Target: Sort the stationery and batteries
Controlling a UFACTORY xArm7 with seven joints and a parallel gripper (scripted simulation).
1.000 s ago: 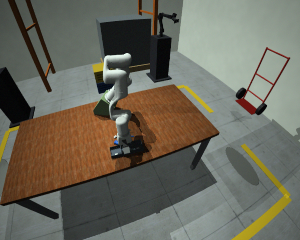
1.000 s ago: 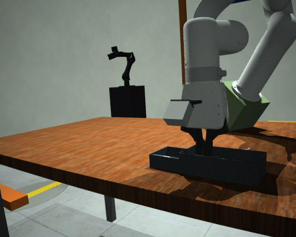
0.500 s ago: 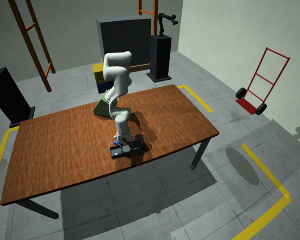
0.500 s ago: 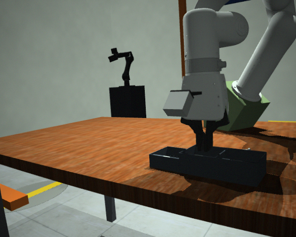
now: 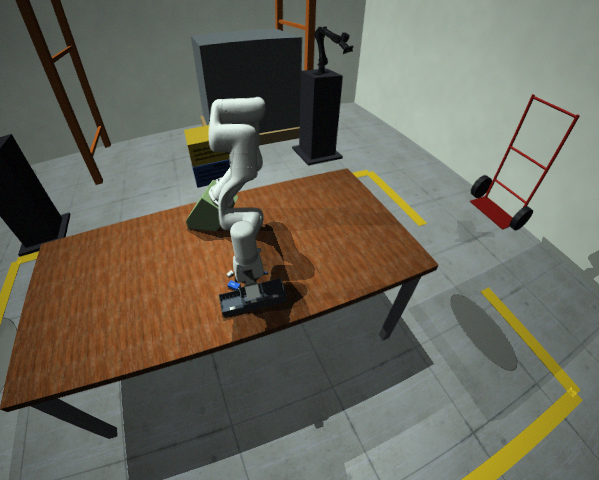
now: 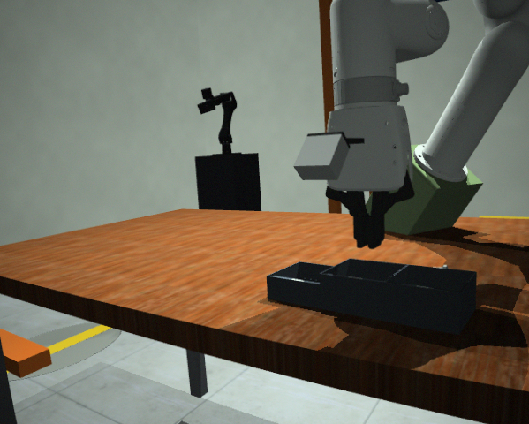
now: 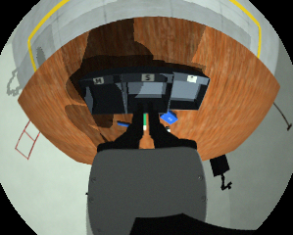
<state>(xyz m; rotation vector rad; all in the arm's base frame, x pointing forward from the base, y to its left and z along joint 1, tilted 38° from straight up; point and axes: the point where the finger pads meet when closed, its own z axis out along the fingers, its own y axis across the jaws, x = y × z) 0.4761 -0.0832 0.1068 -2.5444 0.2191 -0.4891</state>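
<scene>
My gripper (image 6: 368, 244) (image 7: 145, 109) is shut, with no thing seen held. It hangs just above and behind the middle bin. Bin M (image 7: 107, 104) (image 6: 437, 303) stands left in the wrist view. The bin on the right there (image 7: 202, 98) (image 6: 291, 290) has a label too small to read surely. On the table behind the bins lie a blue block (image 7: 169, 117) (image 5: 233, 285), a small white thing (image 7: 168, 129) (image 5: 230, 273), a thin blue thing (image 7: 122, 123) (image 5: 265, 272) and a green and white thing (image 7: 145, 120), seen between the fingers. Bin floors are partly hidden.
The middle bin, marked S (image 7: 147, 77), stands between the other two. The bins stand in a row near an edge of the brown table (image 5: 134, 289) (image 6: 163, 274). The arm's green base (image 5: 202, 214) (image 6: 431, 208) stands at the back.
</scene>
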